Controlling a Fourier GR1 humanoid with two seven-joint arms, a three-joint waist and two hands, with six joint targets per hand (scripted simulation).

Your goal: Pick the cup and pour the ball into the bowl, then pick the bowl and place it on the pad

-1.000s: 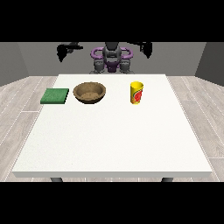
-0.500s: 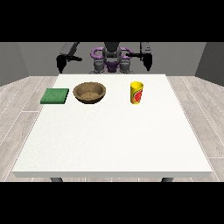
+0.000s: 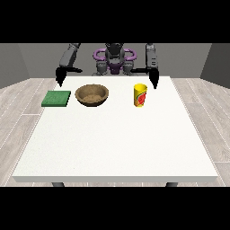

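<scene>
A yellow cup (image 3: 140,95) with a red mark stands upright on the far right part of the white table (image 3: 117,139); no ball shows from this angle. Left of it sits a brown wooden bowl (image 3: 92,95). A green square pad (image 3: 56,98) lies flat at the far left. The hand at the view's right (image 3: 154,78) hangs fingers down just behind and right of the cup, apart from it. The hand at the view's left (image 3: 59,76) hangs fingers down behind the pad, holding nothing.
The robot's torso (image 3: 115,60) stands behind the table's far edge, between the two arms. The cup, bowl and pad form a row along the far side of the table. Grey wooden floor surrounds the table.
Both arms have come down and forward from a raised, spread pose. The hands now hang lower near the table's far edge. Cup, bowl and pad have not moved.
</scene>
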